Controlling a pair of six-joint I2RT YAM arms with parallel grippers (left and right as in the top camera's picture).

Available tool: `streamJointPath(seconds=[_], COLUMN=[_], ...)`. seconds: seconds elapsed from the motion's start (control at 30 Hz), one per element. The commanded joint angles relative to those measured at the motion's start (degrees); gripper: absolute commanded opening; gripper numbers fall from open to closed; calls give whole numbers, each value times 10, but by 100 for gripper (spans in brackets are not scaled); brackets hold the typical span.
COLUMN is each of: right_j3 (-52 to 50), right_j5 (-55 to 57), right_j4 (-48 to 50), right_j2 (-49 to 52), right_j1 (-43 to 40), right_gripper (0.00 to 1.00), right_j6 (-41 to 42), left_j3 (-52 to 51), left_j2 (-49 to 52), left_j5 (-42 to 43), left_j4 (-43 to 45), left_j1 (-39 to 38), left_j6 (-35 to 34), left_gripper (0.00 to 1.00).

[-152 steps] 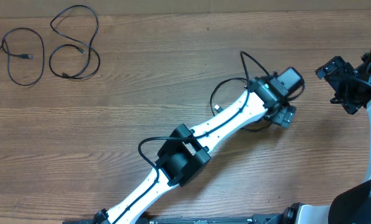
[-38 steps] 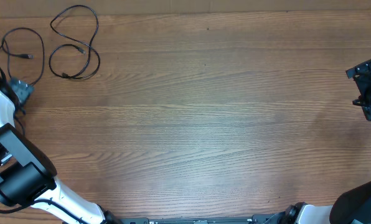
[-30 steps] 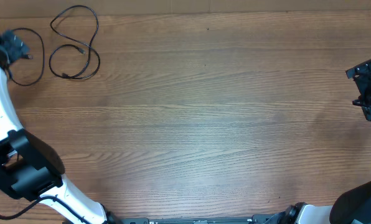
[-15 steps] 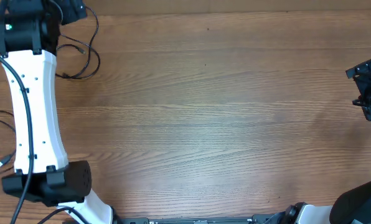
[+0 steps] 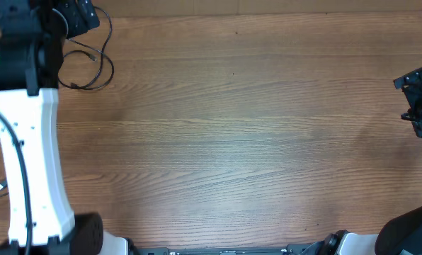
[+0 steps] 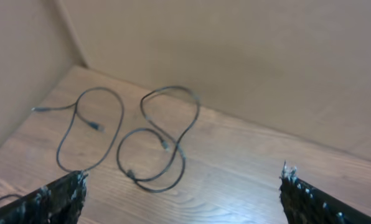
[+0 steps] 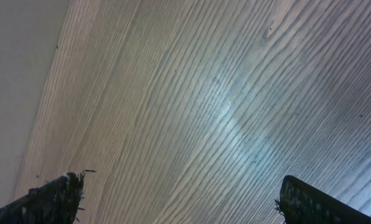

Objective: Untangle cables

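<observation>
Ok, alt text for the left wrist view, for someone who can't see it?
Two thin black cables lie as separate loose loops, one a figure-eight, on the brown wooden table by a beige wall corner. The left gripper hangs open near them, holding nothing.

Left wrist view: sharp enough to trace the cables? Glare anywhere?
Left wrist: slightly soft, but the cables read as separate loose loops. Right wrist: bright sheen on the table, grain legible through it. Overhead: even light and sharp, though the left arm covers some of the cables.
</observation>
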Motion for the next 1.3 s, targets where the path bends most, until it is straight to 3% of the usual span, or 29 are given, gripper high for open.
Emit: streamJointPath(seconds=[0.0, 0.03, 0.13, 0.27, 0.37, 0.6, 0.73, 0.87, 0.97, 1.27], right_j3=[14, 14, 14, 14, 14, 14, 14, 14, 14, 14], right_j5=[0, 0, 0, 0, 0, 0, 0, 0, 0, 0], right_j4=[2, 2, 2, 2, 2, 2, 2, 2, 2, 2], right_j2=[-9, -9, -9, -9, -9, -9, -9, -9, -9, -9], right_j1=[-1, -1, -1, -1, -1, -1, -1, -1, -1, -1], right_gripper=[100, 100, 100, 100, 100, 100, 100, 100, 100, 100], right_j6=[2, 2, 2, 2, 2, 2, 2, 2, 2, 2], left_j3=[-170, -262, -401, -553, -593, -593, -593, -593, -593, -593], left_j2=[-125, -186, -281, -404, -449, -451, -441, -414, -386, -271], left_j5=[35, 38, 58, 57, 57, 22, 22, 23, 23, 23], left_j4=[104, 176, 296, 447, 485, 465, 372, 225, 179, 156], left_j1=[-1, -1, -1, -1, -1, -1, -1, -1, -1, -3], left_j6=[5, 8, 16, 7, 7, 7, 7, 7, 7, 7], left_gripper=[100, 100, 100, 100, 99, 100, 100, 100, 99, 100])
